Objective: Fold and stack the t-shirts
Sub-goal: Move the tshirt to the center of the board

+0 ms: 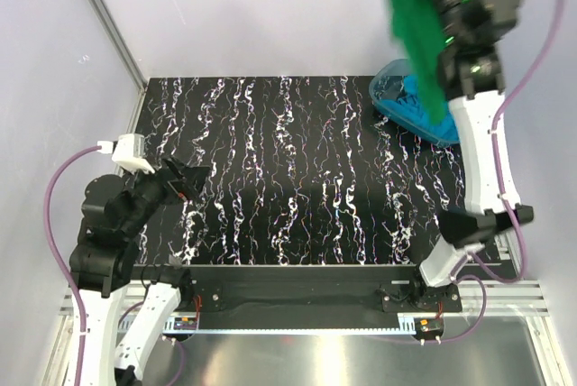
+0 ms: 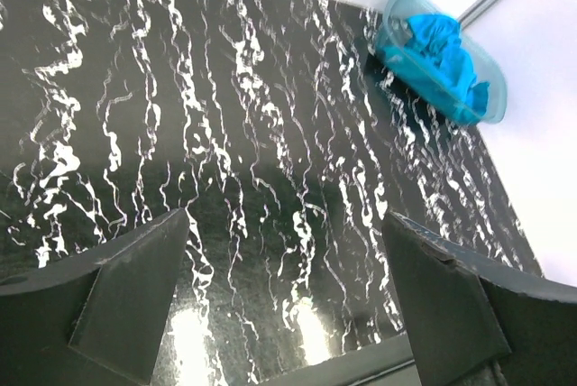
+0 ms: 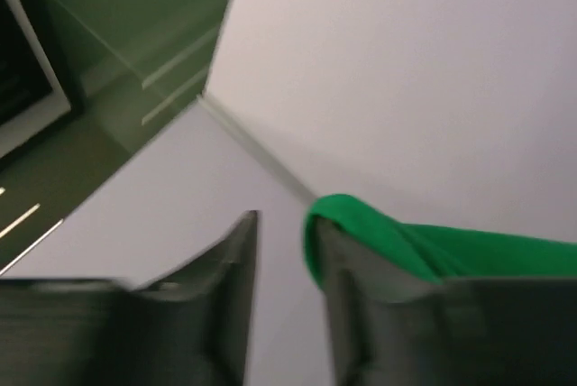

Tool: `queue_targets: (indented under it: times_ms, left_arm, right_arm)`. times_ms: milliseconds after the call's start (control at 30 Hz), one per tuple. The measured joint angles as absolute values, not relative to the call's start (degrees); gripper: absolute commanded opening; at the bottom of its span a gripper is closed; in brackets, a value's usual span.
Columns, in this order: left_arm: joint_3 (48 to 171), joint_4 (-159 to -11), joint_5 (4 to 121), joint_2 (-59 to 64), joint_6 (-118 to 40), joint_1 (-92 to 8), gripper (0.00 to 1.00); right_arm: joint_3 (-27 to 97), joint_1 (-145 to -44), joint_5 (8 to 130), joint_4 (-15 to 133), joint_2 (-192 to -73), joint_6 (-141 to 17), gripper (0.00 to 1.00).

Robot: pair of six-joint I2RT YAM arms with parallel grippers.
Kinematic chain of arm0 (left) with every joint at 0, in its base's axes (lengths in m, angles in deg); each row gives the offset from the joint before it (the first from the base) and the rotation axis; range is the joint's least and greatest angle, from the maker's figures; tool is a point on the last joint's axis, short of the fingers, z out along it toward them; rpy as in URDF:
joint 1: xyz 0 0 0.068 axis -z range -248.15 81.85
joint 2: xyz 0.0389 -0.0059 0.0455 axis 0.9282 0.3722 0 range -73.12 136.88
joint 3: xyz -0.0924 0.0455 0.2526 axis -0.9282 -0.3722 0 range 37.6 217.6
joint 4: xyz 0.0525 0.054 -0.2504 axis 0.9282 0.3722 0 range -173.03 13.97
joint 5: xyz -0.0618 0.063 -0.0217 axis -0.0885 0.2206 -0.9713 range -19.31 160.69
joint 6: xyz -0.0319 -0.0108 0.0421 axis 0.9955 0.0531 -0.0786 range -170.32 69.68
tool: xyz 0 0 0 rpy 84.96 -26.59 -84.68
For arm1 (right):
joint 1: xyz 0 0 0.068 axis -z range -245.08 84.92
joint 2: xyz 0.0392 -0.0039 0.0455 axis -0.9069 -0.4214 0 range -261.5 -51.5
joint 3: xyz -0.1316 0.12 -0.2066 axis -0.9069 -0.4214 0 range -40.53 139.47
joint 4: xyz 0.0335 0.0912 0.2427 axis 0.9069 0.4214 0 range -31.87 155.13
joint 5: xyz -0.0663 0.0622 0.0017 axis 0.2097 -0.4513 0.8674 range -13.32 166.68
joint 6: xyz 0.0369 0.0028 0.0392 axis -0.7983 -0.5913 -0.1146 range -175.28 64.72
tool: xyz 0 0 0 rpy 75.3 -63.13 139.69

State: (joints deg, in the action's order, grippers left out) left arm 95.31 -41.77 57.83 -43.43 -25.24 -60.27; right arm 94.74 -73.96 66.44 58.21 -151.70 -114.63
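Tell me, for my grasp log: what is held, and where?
Left gripper: nothing. Green t-shirt hangs over one finger of the right gripper, jaws parted; which part, unclear.

The table top (image 2: 225, 133) is glossy black, veined white like marble, and shines towards its near edge. At its far right corner the tub (image 1: 383, 88) is clear, blue-tinted plastic, with soft turquoise t-shirts (image 2: 446, 57) crumpled inside. The green t-shirt (image 1: 415, 34) is matt, smooth cloth. The left gripper (image 2: 287, 215) has matt dark fingers (image 2: 126, 305).
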Motion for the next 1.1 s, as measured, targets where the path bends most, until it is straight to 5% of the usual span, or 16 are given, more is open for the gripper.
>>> queue_targets:
  times_ms: [67,200,367,533,733,933,1100]
  left_arm:
    - [97.34,-40.88,58.55,-43.48,-24.97,-60.27,0.95]
    - [102.17,-37.66,60.76,-43.13,-24.76,-60.27,0.90]
    - [106.87,-32.20,61.48,-38.80,-26.24,-60.27,0.82]
    - [100.47,-30.93,58.92,-33.90,-24.34,-58.15,0.74]
    - [96.12,-32.37,63.64,-25.20,-17.98,-35.97,0.74]
    - [95.44,-41.90,64.17,-12.96,-14.68,-22.66,0.56]
    - [93.63,-50.01,60.85,-5.44,-14.09,-18.90,0.56]
  right_arm:
    - [82.28,-79.76,65.00,61.51,-145.37,-112.79,0.77]
    - [59.98,-84.74,63.36,71.06,-135.29,-109.97,0.92]
    - [40.99,-85.55,60.93,86.80,-129.48,-105.30,0.89]
    - [27.22,-85.55,59.23,99.65,-125.93,-98.65,0.65]
    - [11.79,-85.85,55.60,107.01,-114.09,-95.88,0.48]
    - [4.73,-90.49,53.57,107.30,-112.65,-96.16,0.53]
    - [5.73,-91.76,58.44,109.31,-113.80,-97.04,0.60]
